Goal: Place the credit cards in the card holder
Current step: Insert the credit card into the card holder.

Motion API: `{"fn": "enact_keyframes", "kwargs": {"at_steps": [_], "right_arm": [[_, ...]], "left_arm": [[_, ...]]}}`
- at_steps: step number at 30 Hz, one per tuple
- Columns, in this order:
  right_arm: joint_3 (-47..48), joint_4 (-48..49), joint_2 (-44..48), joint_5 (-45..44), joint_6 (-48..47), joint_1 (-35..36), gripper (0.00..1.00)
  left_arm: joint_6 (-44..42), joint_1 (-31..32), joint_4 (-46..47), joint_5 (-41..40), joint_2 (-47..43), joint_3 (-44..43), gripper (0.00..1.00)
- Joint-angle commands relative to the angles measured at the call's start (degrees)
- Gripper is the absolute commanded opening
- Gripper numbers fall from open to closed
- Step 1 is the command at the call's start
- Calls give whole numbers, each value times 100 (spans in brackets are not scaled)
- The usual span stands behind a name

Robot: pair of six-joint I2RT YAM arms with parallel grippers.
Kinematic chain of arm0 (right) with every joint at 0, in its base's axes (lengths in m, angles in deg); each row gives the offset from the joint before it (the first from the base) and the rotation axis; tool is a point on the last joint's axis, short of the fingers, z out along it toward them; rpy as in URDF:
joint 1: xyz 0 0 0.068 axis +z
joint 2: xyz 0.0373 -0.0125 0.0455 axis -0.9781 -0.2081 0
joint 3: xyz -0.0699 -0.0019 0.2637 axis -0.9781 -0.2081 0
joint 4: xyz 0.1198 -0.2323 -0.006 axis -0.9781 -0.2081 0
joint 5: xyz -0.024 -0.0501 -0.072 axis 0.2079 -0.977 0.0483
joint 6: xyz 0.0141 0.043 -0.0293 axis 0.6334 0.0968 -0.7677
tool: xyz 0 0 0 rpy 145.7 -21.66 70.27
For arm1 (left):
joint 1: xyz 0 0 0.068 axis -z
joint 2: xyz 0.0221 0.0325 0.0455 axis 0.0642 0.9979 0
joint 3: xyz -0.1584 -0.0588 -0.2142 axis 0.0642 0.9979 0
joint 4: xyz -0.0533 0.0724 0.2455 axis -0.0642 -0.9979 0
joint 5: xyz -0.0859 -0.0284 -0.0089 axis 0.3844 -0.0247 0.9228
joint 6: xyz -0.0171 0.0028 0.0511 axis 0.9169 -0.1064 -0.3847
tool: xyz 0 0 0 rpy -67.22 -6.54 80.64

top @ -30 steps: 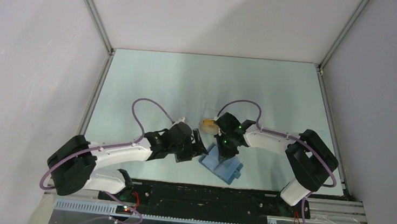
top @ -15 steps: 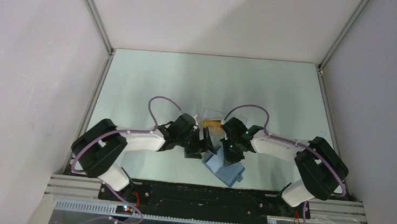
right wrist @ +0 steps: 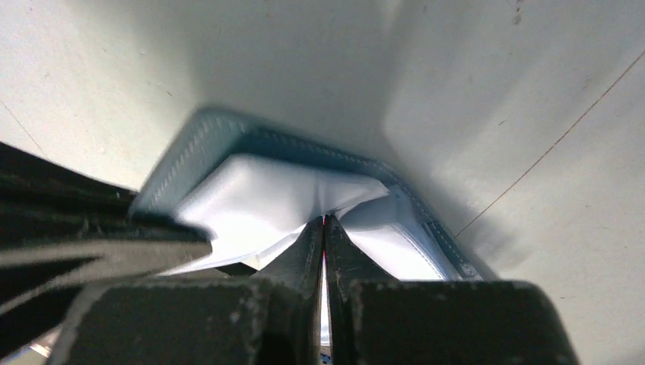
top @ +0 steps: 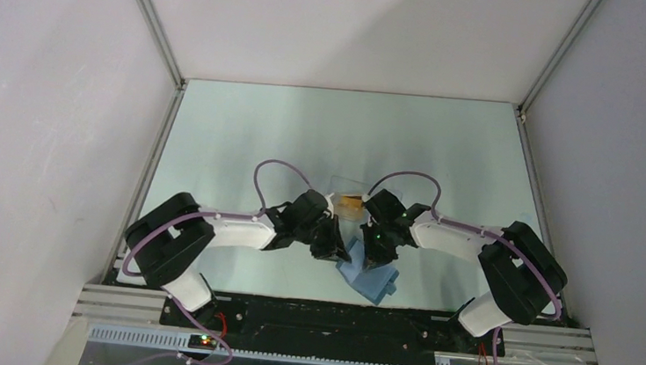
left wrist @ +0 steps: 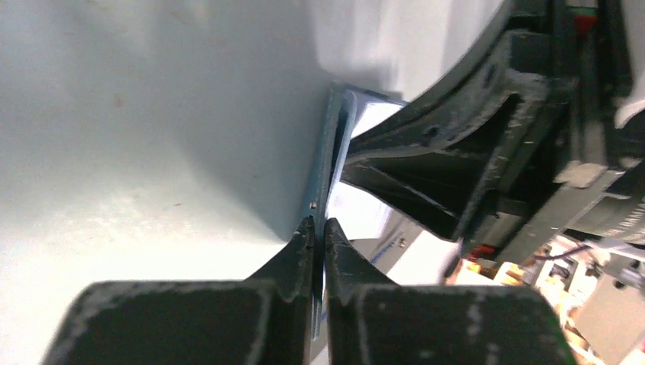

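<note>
1. Hold the left gripper as it is: pinched on the thin edge of the holder, with that flap raised off the table. Avoid squeezing harder or tugging left, which would likely drag the whole holder.
2. Draw the flap up and outward only enough to widen the mouth. It looks soft and apt to fold.
3. Note where the holder sits: near the middle of the table's front edge, between both grippers, part-open, pale lining showing.
4. Mind the orange card in the clear box, just behind the holder and not yet in it.
5. Treat the right gripper as clenched, tips pushed into the pale lining. Cannot tell whether the thin sliver between its pads is a card or a pinch of lining.
6. If a card, slide it in flat along the lining, then let go. If lining, release before fetching the card.
</note>
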Motion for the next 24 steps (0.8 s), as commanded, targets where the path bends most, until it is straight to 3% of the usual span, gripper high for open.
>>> {"fn": "enact_keyframes", "kwargs": {"at_steps": [1,9,17,24], "right_arm": [[104,-136,-28,-165,-116,-64,5],[127,-230,156,-193,-79,42,6],[126,-117,-175,-380,-58,121,6],[151,-87,194,-254,-69,89,7]], "left_arm": [[477,57,100,-539,-449,400,2],[1870,579,-1,-2165,-2053,1514,0],[2859,1077,-500,-2918,-2414,1792,0],[3328,1429,-978,-3418,-2784,1849,1]]}}
